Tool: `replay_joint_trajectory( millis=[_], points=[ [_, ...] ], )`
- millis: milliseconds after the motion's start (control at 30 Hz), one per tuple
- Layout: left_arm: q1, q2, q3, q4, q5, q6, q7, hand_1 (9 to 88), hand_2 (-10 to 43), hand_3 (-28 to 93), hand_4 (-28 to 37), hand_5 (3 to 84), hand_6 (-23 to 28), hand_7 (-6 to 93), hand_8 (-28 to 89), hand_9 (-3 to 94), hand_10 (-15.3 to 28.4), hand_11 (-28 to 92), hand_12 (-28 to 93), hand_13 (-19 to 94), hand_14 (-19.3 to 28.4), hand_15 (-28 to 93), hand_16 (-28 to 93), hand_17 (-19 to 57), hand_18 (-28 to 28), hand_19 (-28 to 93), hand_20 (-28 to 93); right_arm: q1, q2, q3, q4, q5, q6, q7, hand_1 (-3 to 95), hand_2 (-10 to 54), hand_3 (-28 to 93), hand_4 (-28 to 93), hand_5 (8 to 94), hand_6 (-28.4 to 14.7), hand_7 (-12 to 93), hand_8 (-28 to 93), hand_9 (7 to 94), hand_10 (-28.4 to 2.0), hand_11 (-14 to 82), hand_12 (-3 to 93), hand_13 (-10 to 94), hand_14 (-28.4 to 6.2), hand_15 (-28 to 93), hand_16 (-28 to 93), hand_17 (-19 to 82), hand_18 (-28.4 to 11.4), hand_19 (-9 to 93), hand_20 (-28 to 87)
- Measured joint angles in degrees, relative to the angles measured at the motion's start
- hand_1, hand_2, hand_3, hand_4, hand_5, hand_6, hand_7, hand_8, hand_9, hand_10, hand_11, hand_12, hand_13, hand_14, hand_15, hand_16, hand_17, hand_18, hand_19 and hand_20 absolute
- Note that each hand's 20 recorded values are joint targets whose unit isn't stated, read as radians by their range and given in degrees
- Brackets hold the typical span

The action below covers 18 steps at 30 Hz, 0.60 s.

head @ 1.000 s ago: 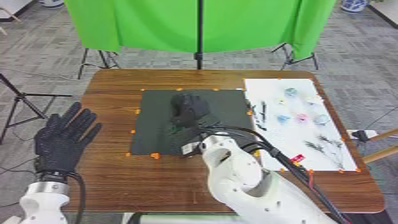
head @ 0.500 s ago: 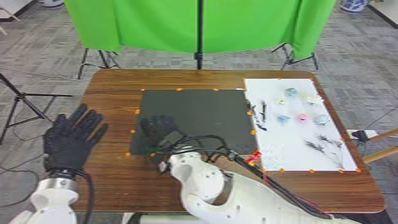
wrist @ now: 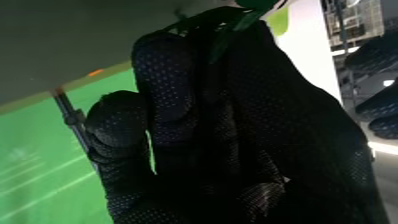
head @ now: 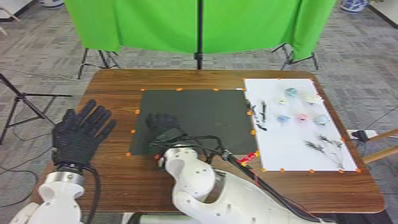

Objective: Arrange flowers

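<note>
At the brown wooden worktop (head: 115, 185), we watched the black-gloved left robot hand (head: 82, 132) hang over the left side, its fingers straight and apart. We saw the black-gloved right robot hand (head: 167, 131) over the lower left of the black rectangular mat (head: 200, 107), with slender dark-green leaves (wrist: 233, 35) at it; we could not tell whether it was clamped on them. Small pink, blue and pale artificial flowers (head: 302, 118) lay on the white rectangular sheet (head: 284, 145), near dark thin-stemmed sprigs (head: 330, 144).
</note>
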Motion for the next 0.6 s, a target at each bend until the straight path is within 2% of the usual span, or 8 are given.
replay_joint_trajectory(
  millis=[167,233,400,500,533,600],
  points=[
    [-0.69,0.17,0.49,0.50,-0.42,-0.05,-0.14,27.1,12.3,75,-27.6,44.7,7.4,16.8,-9,39.7,15.6,25,15,26,14.6,38,-3,-4.9,14.5,36,18,-0.17,-0.23,-0.96,0.05,-0.07,0.66,1.07,60.5,-9.5,61,-28,56.6,-2.7,61,14,77.0,-12.3,27.1,51.8,73,-9.9,53,39,44,-24.1,92,32],
    [-1.06,0.20,0.73,0.74,-0.53,-0.05,-0.29,27.1,12.4,75,-27.7,44.7,7.4,17.0,-9,39.7,15.6,25,15,26,14.9,39,-3,-5.1,14.7,36,18,-0.40,-0.39,-0.84,0.19,0.06,1.14,1.13,57.5,-9.5,63,-28,54.3,-4.0,60,12,74.3,-13.4,31.1,48.7,72,-11.1,54,37,44,-24.1,93,31],
    [-1.70,0.27,1.03,1.16,-1.03,-0.03,-0.44,27.0,12.4,75,-27.7,44.8,7.4,17.7,-9,39.7,15.6,26,15,26,15.0,40,-3,-5.3,15.0,36,18,-1.14,-0.75,0.08,0.56,0.37,1.43,1.90,51.1,-9.5,67,-28,55.7,-5.8,52,9,71.8,-15.5,39.5,40.7,71,-12.9,58,29,43,-24.3,93,31],
    [-1.69,0.28,1.02,1.17,-1.20,-0.03,-0.44,27.0,12.4,75,-27.7,44.9,7.5,18.0,-9,39.7,15.6,26,15,26,15.0,40,-3,-5.3,15.0,37,18,-1.69,-0.83,0.89,0.56,0.60,1.20,2.29,47.2,-9.5,69,-28,58.6,-6.8,45,-2,71.2,-16.9,44.4,33.2,71,-13.3,58,28,43,-24.4,93,31],
    [-1.67,0.28,1.01,1.17,-1.27,-0.04,-0.44,27.0,12.4,75,-27.7,44.9,7.5,18.0,-9,39.7,15.6,26,15,26,14.9,40,-3,-5.3,15.1,37,18,-1.89,-0.85,1.16,0.55,0.69,1.05,2.34,46.1,-9.5,69,-28,59.2,-7.0,44,-11,71.1,-17.2,44.9,32.2,71,-13.5,59,28,43,-24.4,93,31],
    [-1.64,0.28,1.00,1.18,-1.42,-0.06,-0.44,27.0,12.4,75,-27.7,44.9,7.5,18.1,-9,39.6,15.6,26,15,26,15.0,40,-4,-5.3,15.1,37,18,-2.22,-0.86,1.51,0.50,0.73,0.85,2.38,45.2,-9.5,69,-28,58.6,-7.0,42,-14,70.6,-17.7,45.0,32.1,71,-13.8,59,28,43,-24.5,93,31]
  ],
)
